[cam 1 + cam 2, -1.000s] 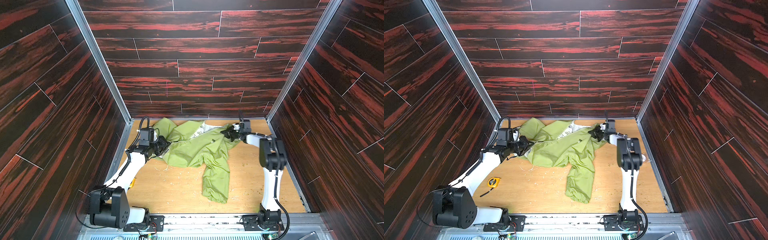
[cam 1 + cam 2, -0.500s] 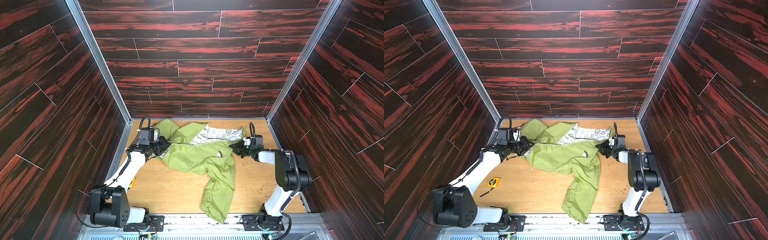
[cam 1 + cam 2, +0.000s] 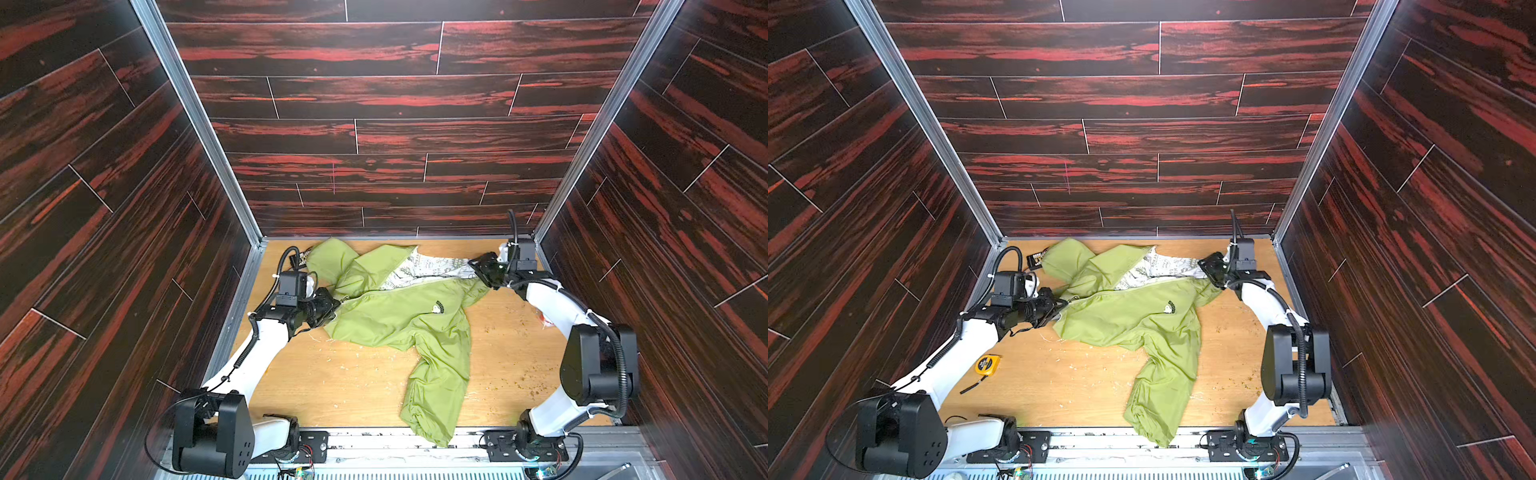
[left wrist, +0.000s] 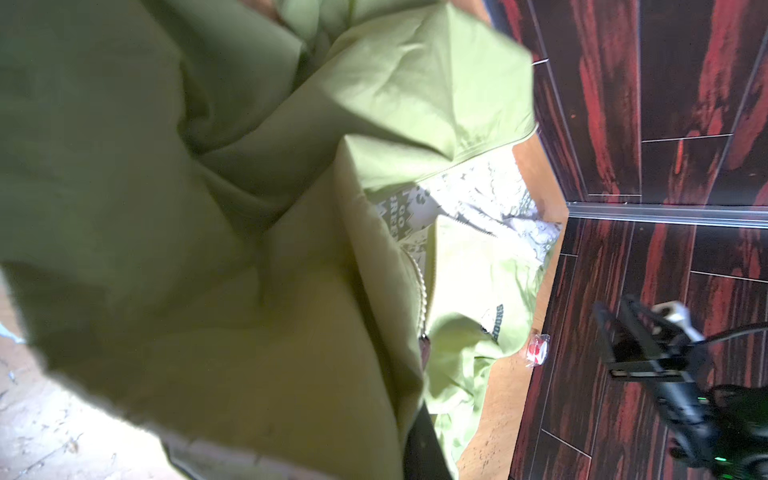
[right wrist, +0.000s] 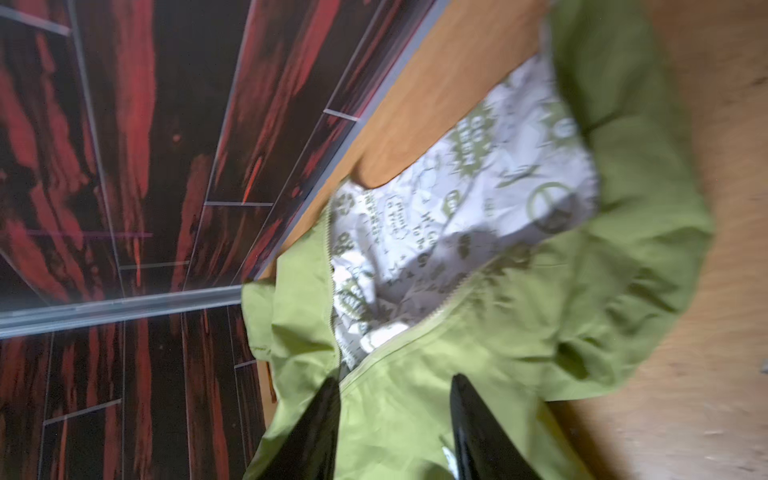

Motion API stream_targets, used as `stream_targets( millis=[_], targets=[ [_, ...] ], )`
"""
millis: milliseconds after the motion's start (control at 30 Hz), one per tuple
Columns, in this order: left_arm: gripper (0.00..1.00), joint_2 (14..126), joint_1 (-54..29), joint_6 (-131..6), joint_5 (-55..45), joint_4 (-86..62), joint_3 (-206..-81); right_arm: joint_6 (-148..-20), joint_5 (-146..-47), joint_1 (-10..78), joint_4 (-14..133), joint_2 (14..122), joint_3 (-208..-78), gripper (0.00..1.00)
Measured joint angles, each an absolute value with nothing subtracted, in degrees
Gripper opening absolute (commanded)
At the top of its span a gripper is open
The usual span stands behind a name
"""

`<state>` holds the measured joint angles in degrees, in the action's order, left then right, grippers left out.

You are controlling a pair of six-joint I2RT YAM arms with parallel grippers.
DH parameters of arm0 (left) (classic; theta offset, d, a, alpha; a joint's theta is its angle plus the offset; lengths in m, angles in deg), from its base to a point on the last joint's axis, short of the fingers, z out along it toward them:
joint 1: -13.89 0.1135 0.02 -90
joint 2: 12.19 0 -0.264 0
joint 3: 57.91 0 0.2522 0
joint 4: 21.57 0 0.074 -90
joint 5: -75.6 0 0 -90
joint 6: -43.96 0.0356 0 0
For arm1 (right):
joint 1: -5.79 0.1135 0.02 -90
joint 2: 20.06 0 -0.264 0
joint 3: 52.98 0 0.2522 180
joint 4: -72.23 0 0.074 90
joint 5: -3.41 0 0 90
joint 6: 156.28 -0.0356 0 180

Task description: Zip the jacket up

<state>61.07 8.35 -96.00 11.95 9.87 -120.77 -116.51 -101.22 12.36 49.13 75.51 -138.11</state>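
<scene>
Cloth of the olive-green jacket point(image 3: 399, 320) looks thin, limp and slippery; the stiffer zipper point(image 3: 395, 289) tape is the place to grip. The jacket sprawls along the far edge of the desk point(image 3: 365, 386), one sleeve point(image 3: 436, 395) trailing to the near edge. The left end effector point(image 3: 330, 305) pinches its zipper end; the right end effector point(image 5: 395, 380) stands spread over the cloth. Only the left wrist view shows what looks like the slider point(image 4: 424, 349).
</scene>
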Motion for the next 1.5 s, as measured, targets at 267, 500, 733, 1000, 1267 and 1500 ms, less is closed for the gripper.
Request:
stream_targets(
  millis=[267,500,733,1000,1267,1500],
  targets=[
    [0.0,61.0,8.4,-97.1,13.2,9.8,-118.2,-116.9,-109.2,19.4,48.8,94.9,-157.8,0.47],
    [0.0,61.0,8.3,-97.5,14.2,9.8,-117.8,-123.1,-116.3,20.8,53.4,111.4,-168.7,0.47],
    [0.0,61.0,8.3,-97.5,15.0,10.1,-117.1,-128.9,-119.9,20.8,57.1,123.9,-182.9,0.46],
    [0.0,61.0,8.3,-97.0,15.6,11.9,-116.7,-133.3,-120.9,20.8,55.4,134.9,-200.3,0.43],
    [0.0,61.8,8.3,-95.2,16.4,14.3,-117.9,-137.6,-120.7,20.8,56.0,140.7,-206.5,0.3],
    [0.0,62.8,8.3,-94.1,16.7,15.0,-119.1,-140.0,-122.4,20.3,58.6,142.2,-207.6,0.0]
  ],
)
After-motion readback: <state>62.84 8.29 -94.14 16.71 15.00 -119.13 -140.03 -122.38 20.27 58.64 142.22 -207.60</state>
